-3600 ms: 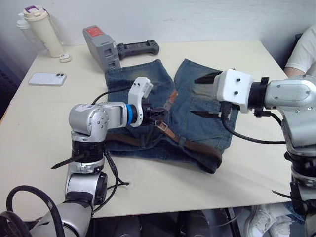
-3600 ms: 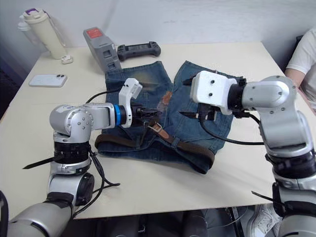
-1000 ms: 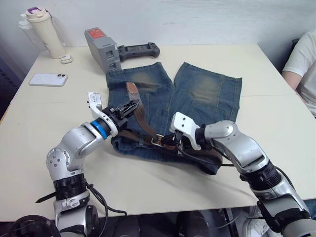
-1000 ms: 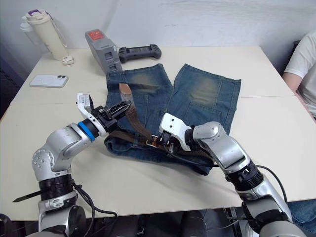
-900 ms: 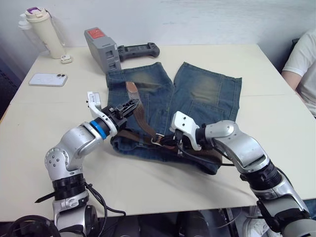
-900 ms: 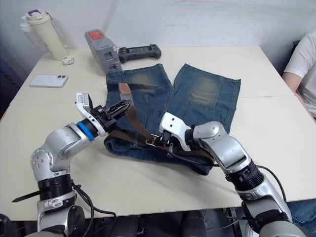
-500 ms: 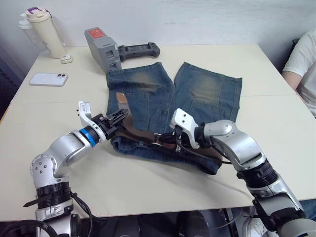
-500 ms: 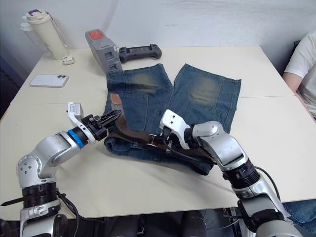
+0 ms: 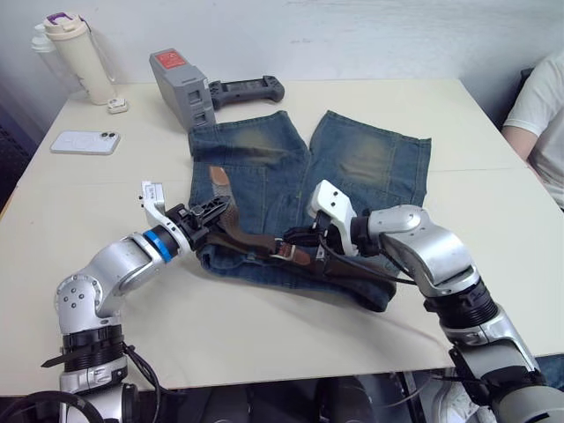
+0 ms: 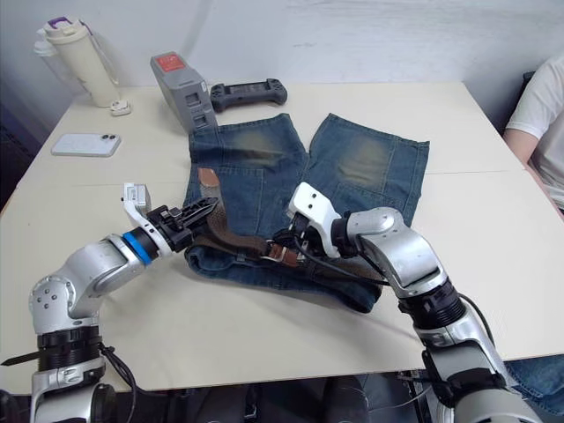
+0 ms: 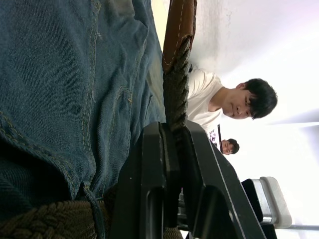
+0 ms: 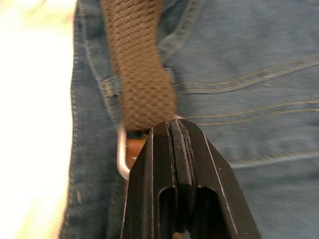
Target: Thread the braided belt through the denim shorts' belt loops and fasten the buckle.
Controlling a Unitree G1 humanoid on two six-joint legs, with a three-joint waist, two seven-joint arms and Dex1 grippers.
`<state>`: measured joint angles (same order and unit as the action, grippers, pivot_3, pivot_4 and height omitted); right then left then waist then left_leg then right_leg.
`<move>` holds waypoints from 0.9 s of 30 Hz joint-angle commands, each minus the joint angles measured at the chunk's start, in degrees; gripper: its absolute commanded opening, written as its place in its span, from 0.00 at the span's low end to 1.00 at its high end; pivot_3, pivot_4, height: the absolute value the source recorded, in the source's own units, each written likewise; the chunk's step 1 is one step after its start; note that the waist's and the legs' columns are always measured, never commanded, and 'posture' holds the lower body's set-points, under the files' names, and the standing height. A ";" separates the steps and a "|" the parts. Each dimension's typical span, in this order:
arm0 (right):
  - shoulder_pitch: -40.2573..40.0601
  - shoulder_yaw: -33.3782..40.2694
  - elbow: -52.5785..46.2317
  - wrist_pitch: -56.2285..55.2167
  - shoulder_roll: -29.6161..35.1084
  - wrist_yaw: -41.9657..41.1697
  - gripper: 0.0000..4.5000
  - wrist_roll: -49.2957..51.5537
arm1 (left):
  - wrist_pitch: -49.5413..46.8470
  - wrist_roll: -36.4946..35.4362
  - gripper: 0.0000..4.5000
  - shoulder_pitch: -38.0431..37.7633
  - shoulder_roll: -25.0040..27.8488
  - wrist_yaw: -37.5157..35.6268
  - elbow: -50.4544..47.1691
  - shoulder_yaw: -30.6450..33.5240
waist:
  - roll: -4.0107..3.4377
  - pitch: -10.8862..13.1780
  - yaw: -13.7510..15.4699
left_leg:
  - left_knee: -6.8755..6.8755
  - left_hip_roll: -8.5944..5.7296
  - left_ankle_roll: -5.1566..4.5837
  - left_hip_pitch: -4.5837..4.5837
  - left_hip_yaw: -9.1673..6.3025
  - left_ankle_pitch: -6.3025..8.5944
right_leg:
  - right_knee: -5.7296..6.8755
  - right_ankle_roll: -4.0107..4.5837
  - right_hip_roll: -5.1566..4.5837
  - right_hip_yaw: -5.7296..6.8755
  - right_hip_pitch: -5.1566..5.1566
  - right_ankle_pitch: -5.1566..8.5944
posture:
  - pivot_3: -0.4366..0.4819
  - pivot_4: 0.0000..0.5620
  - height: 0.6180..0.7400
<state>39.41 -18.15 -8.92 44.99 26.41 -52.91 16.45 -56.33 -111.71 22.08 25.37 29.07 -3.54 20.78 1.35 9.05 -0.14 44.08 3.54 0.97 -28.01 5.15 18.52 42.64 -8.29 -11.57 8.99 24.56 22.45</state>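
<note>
Right hand (image 9: pixel 298 240) lower, at buckle (image 9: pixel 285 250)

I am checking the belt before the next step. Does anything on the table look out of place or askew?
Yes. The braided belt does not lie flat: its free end, pinched in the left gripper, sticks up over the denim shorts. The right gripper sits at the buckle. Nothing looks spilled or damaged.
</note>
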 commanded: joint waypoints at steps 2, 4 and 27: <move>-0.39 -0.86 -0.22 -1.62 -1.26 0.66 0.01 -0.25 | -0.33 -1.29 0.00 0.05 2.26 -1.78 0.22 0.38 | -0.01 0.00 0.00 | 0.00 0.00 0.00 0.00 0.00 0.00 | 0.00 0.00 0.00 0.00 0.00 0.00 | 0.48 0.27 0.27; -0.53 -1.15 0.25 -1.98 -1.77 0.85 0.01 -0.47 | -0.37 -1.29 0.00 0.07 2.98 -2.14 0.55 0.59 | -0.01 0.00 -0.03 | 0.00 0.01 0.00 0.00 0.00 0.00 | 0.00 0.00 0.01 0.00 0.01 0.00 | 0.48 0.27 0.27; -0.50 -4.00 6.48 -5.10 -2.17 -1.83 0.01 -2.93 | 1.67 -1.29 0.00 -1.60 4.88 -3.71 -0.42 0.45 | -0.02 0.01 -0.09 | -0.03 0.01 0.01 0.00 0.00 0.00 | -0.01 0.00 0.01 0.00 0.01 0.00 | 0.48 0.27 0.27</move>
<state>39.11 -21.22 -3.21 39.91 24.24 -54.01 13.90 -55.45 -111.73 20.56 29.25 26.55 -1.56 20.25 1.33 9.06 -0.23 44.05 3.55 0.98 -28.00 5.15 18.52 42.63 -8.29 -11.56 8.99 24.57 22.45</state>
